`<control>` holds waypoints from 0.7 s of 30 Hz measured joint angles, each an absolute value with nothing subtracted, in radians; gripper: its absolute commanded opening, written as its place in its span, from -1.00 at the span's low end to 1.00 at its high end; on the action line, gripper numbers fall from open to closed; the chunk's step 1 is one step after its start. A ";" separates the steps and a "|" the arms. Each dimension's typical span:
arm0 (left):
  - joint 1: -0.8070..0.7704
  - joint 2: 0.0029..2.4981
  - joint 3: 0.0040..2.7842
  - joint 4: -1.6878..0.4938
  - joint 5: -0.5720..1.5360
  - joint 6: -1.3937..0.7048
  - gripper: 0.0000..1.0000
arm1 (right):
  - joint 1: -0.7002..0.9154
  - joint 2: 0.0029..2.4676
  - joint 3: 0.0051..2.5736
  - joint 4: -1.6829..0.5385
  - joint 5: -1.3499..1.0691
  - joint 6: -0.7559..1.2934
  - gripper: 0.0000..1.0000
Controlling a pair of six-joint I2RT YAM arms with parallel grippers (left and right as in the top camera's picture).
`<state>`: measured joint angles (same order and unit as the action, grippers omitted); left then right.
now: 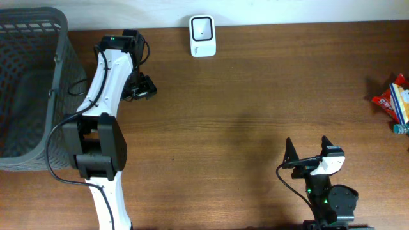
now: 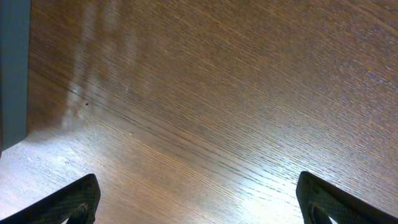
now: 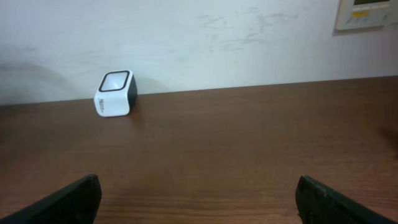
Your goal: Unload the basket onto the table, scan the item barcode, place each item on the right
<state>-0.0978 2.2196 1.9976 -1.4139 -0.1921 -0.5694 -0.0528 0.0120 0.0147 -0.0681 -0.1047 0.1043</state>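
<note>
The item, a red, white and blue packet point(image 1: 395, 102), lies at the table's far right edge, partly cut off by the frame. The white barcode scanner point(image 1: 203, 36) stands at the back middle of the table, and the right wrist view shows this scanner point(image 3: 115, 93) against the wall. My right gripper point(image 1: 307, 147) hovers near the front edge, well to the left of the packet. It is open with nothing between its fingers point(image 3: 68, 202). My left gripper point(image 1: 142, 87) is at the back left, open over bare wood point(image 2: 196, 199), and holds nothing.
A grey mesh basket point(image 1: 29, 83) fills the left end of the table, and its wall point(image 2: 12, 68) shows at the left edge of the left wrist view. The left arm's black cables trail beside the basket. A wall panel point(image 3: 367, 12) hangs behind the table.
</note>
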 measured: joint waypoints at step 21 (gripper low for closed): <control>-0.098 2.220 1.998 -1.414 -0.192 -0.569 0.98 | -0.053 0.012 0.015 -0.074 -0.075 0.012 0.97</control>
